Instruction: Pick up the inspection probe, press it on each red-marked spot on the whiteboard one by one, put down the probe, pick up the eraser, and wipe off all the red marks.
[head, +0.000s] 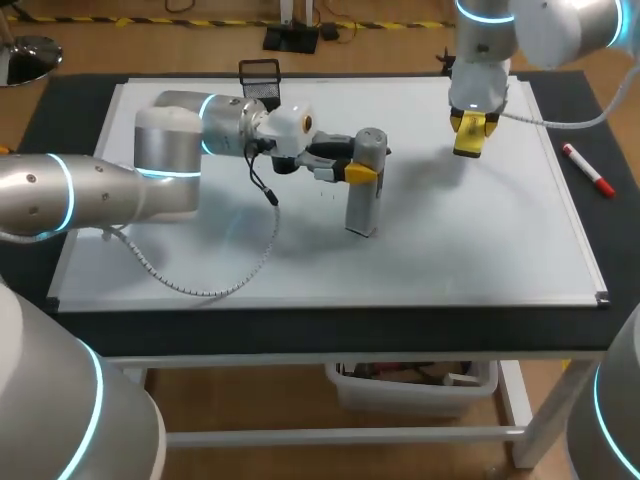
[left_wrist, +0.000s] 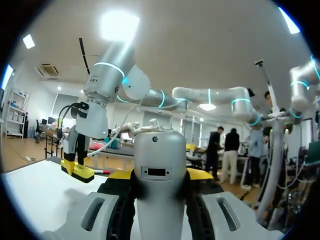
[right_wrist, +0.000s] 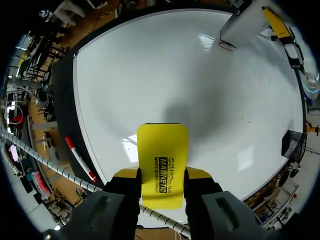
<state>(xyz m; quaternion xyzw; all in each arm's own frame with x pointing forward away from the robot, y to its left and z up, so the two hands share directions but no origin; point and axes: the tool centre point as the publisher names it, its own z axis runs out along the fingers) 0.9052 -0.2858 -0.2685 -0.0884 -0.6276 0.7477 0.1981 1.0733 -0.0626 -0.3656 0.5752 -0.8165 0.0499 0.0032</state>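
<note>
The grey inspection probe (head: 365, 190) stands upright on the whiteboard (head: 480, 240) near its middle, tip down on the surface. My left gripper (head: 355, 172) comes in level from the left and is shut on the probe's upper part; in the left wrist view the probe (left_wrist: 160, 185) fills the gap between that gripper's (left_wrist: 160, 175) yellow tips. My right gripper (head: 470, 135) hangs over the board's far right part, shut on the yellow eraser (head: 470, 140). Seen from the right wrist, the eraser (right_wrist: 162, 165) sits between the gripper's (right_wrist: 161, 172) fingers, above bare whiteboard (right_wrist: 165, 75). I can make out no red marks.
A red marker (head: 587, 170) lies on the dark table just off the whiteboard's right edge. At the board's far edge stands a black mesh basket (head: 260, 75). My left arm's white cable (head: 215, 285) loops across the board's near left part.
</note>
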